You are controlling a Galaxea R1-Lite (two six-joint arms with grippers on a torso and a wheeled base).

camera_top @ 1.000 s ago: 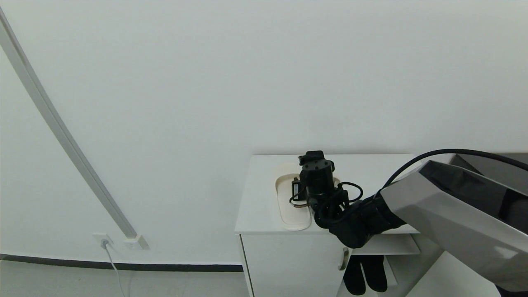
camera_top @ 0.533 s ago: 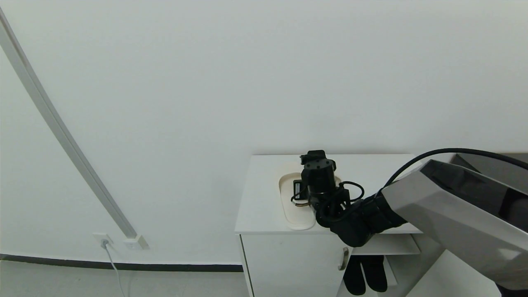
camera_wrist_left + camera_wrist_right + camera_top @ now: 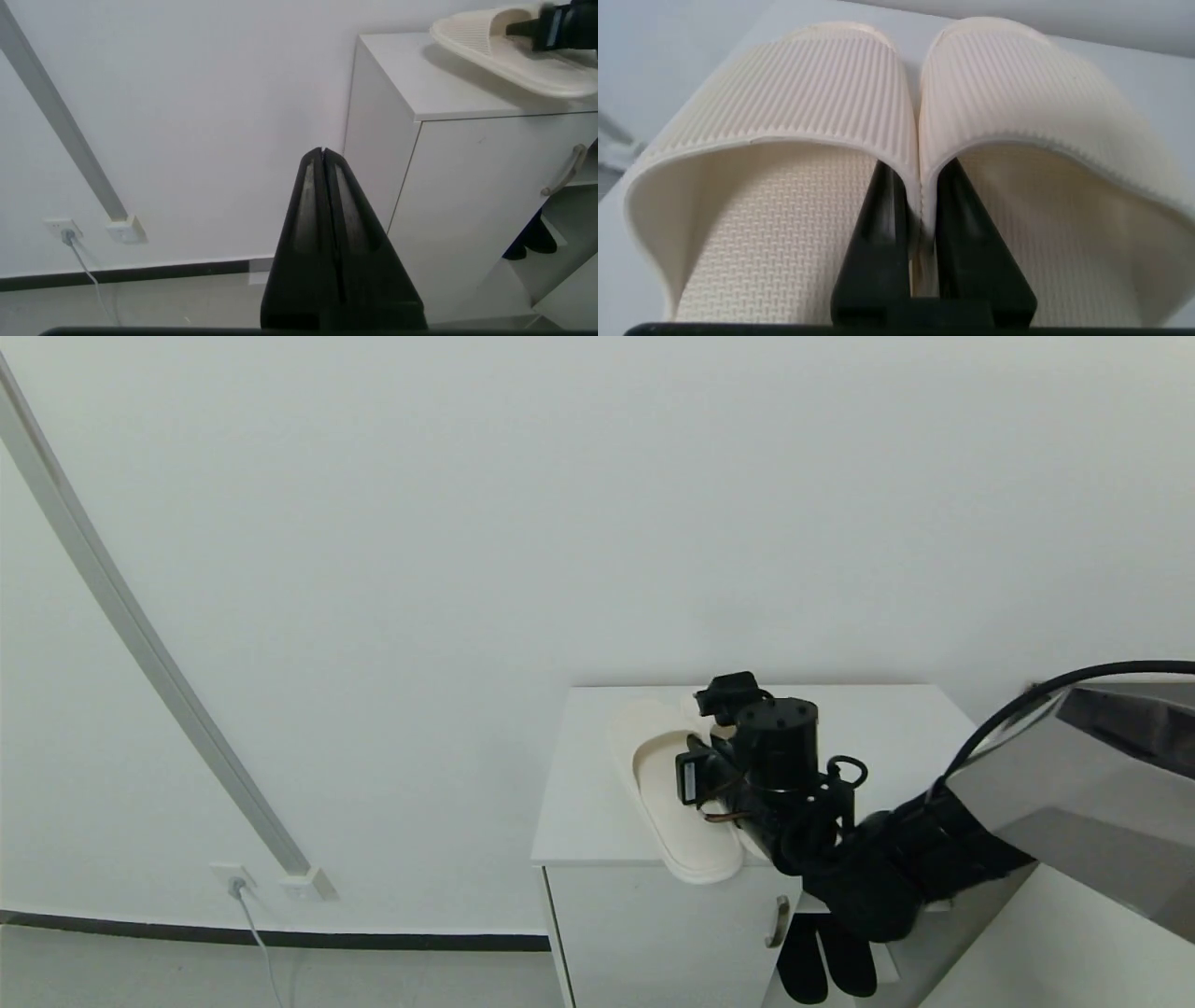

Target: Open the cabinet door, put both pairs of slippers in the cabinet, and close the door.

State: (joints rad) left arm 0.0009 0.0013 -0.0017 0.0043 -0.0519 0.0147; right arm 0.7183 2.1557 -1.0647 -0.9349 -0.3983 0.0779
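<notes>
cream slippers pinched by inner walls in the right tool could drop past the cabinet edge if that thin hold slips.

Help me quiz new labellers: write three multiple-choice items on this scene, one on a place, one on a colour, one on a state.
1. Where is the pair of cream ribbed slippers?
A. on the floor
B. atop the white box-shaped cabinet, overhanging its front edge
C. on an inner shelf

2. What colour is the pair of slippers lying inside the cabinet?
A. black
B. red
C. cream

3. What is the state of the right pincer?
A. wide open in the air
B. shut on a door handle
C. shut on the adjoining sides of both cream slippers

Key:
1 B: the head view shows a heel past the top's front edge.
2 A: a black pair shows low in the open compartment.
3 C: the right wrist view shows one finger inside each slipper, the walls pressed between.
</notes>
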